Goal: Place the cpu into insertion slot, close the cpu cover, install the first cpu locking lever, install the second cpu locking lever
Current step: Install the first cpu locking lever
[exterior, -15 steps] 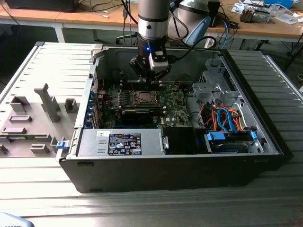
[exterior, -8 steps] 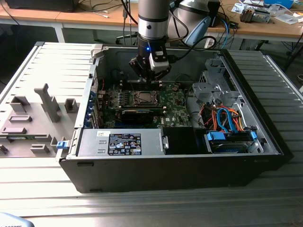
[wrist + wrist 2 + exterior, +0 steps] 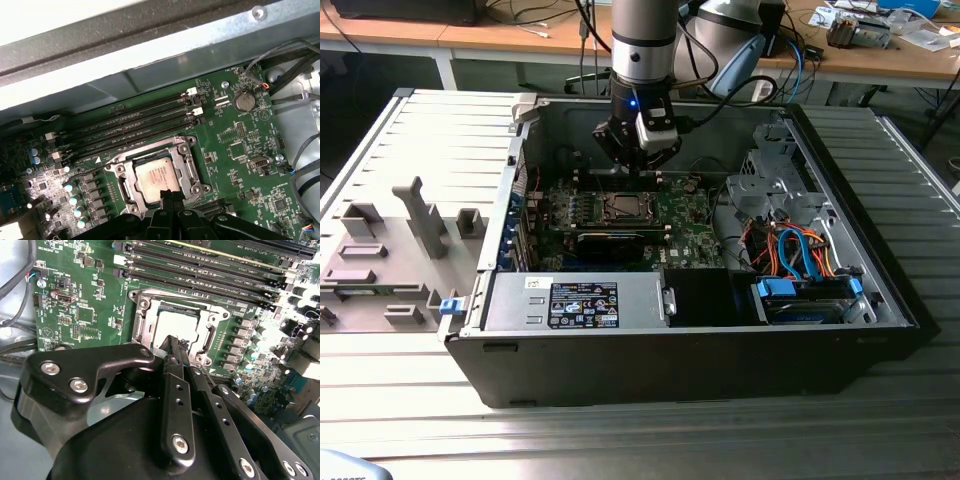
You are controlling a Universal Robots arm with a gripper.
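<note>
Here we find the cpu (image 3: 157, 179) lying flat in the insertion slot (image 3: 186, 165), its pale metal face showing through the square window of the silvery frame around it; in the second wrist view the same chip (image 3: 181, 326) sits inside the slot's metal rim (image 3: 144, 320). We take that frame to be the cpu cover (image 3: 125, 187), lying flat on the slot. The green circuit board (image 3: 235, 145) spreads around it, with long black memory slots (image 3: 135, 122) just beside one edge of the socket and a round coin battery (image 3: 244, 101) further off.

Over the slot's edge we see the gripper (image 3: 171, 196), its dark fingers (image 3: 172, 360) pressed together into one narrow tip with nothing between them. That tip lies over the frame's edge; whether it touches we cannot tell.

In the exterior view the gripper (image 3: 638, 168) reaches down into the open computer case (image 3: 720, 355), above the socket (image 3: 623, 207), which lies near the middle of the board.
</note>
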